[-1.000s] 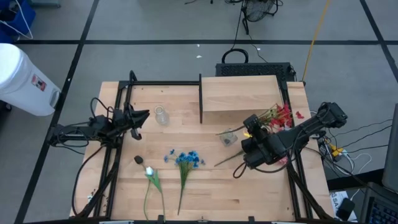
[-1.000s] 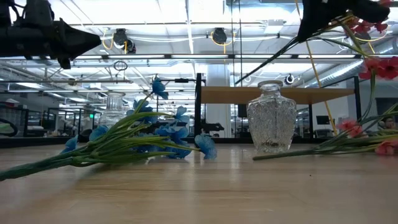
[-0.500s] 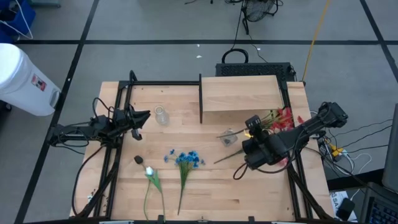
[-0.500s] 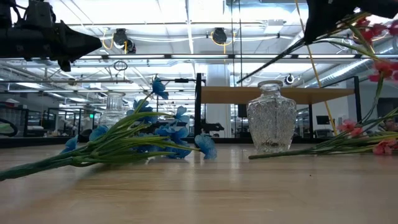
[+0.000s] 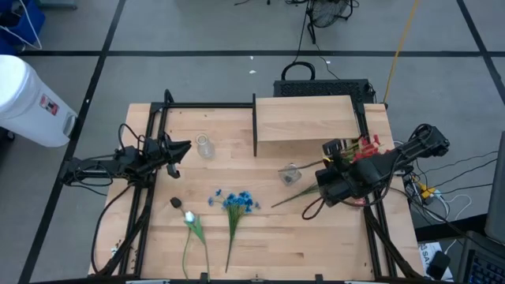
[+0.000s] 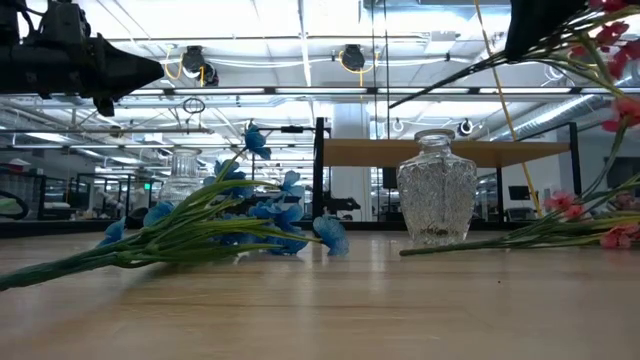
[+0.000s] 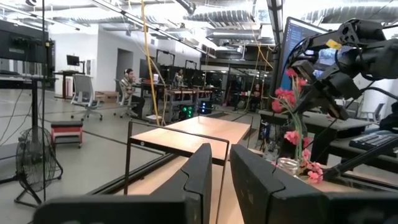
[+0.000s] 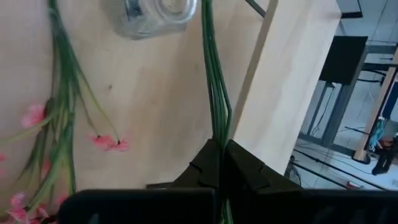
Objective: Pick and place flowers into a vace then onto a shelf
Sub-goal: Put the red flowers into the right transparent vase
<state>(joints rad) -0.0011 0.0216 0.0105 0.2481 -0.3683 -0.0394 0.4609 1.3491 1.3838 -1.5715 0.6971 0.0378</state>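
Note:
My right gripper (image 5: pixel 330 164) is shut on a red-pink flower stem (image 6: pixel 450 80) and holds it in the air right of the glass vase (image 5: pixel 289 174). Its blossoms (image 5: pixel 361 145) show above the gripper. A second red-pink stem (image 5: pixel 292 199) lies flat on the table by the vase. The blue bunch (image 5: pixel 235 203) and the white bud (image 5: pixel 189 215) lie near the front. The shelf (image 5: pixel 304 118) stands at the back, its dark panel (image 5: pixel 254 125) at its left end. My left gripper (image 5: pixel 183 147) hovers at the left, its fingers (image 7: pixel 199 180) narrowly open on nothing. My right gripper pinches the bundle of thin green stalks (image 8: pixel 216 127) between its two shut fingers. It comes slanting down from the table's right side. The stem is lifted clear and tilted, blossoms high (image 6: pixel 610 30), and its bare end (image 6: pixel 395 103) reaches out left above the vase (image 6: pixel 435 190).
A second small glass vase (image 5: pixel 205 146) stands left of the shelf's panel. A small dark object (image 5: pixel 176 203) lies by the white bud. Black frame rails (image 5: pixel 150 189) run along both table sides. A white bin (image 5: pixel 31 99) stands off the table's left.
My right gripper has drawn back toward the table's right edge and a little up, rolling about its own line. The held red-pink stem has gone with it, its bare end pulled rightward and higher. The stem on the table has stayed put.

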